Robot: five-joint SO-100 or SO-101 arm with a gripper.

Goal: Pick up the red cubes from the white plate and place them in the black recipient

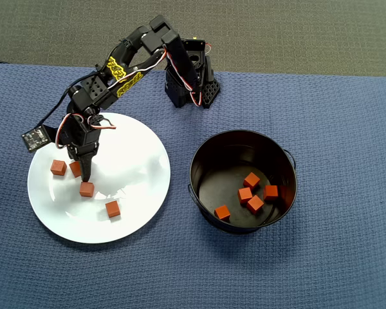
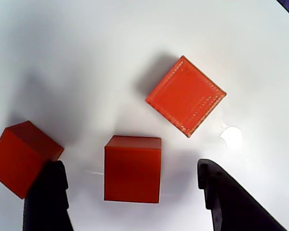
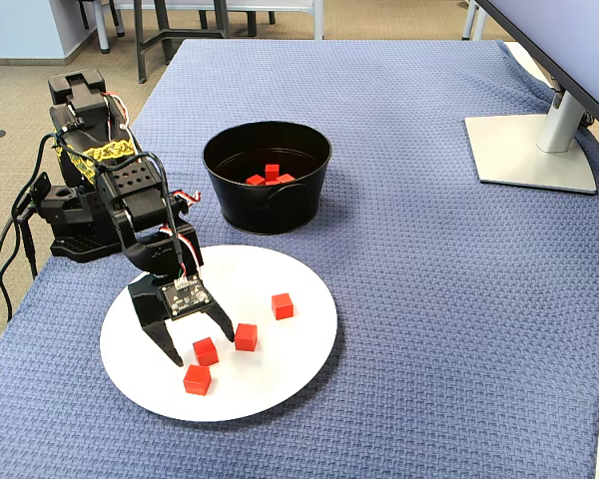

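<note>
Overhead view first, largest thing down. Blue woven cloth (image 1: 321,103) over the whole desk. On its left half, the white plate (image 1: 141,148), carrying 4 red cubes: 1 near the left rim (image 1: 58,167), 1 half hidden behind the arm (image 1: 75,168), 1 just below the fingertips (image 1: 86,188), 1 lower right and apart from the others (image 1: 112,208). To the right, well apart from the plate, the black recipient (image 1: 199,161), upright, with 5 red cubes (image 1: 251,180) clustered on its flat bottom. Arm base (image 1: 193,84) at the top, arm folded down toward the plate.

Hand (image 1: 85,172) low over the plate, spread wide, holding nothing. Wrist view: both dark fingers (image 2: 48,192) at the bottom edge, 1 cube (image 2: 133,168) squarely between them without contact, another (image 2: 19,158) just outside and seemingly touching the left finger, a third (image 2: 185,95) farther ahead and rotated. Fixed view: same straddle, hand (image 3: 192,351) down at plate level.

Judged progress: 5 of 9 delivered, 4 left, so a little past halfway. Step in hand: closing on the middle cube. Risk worth noting: neighbouring cube beside the left finger, liable to be nudged or pinched along.
</note>
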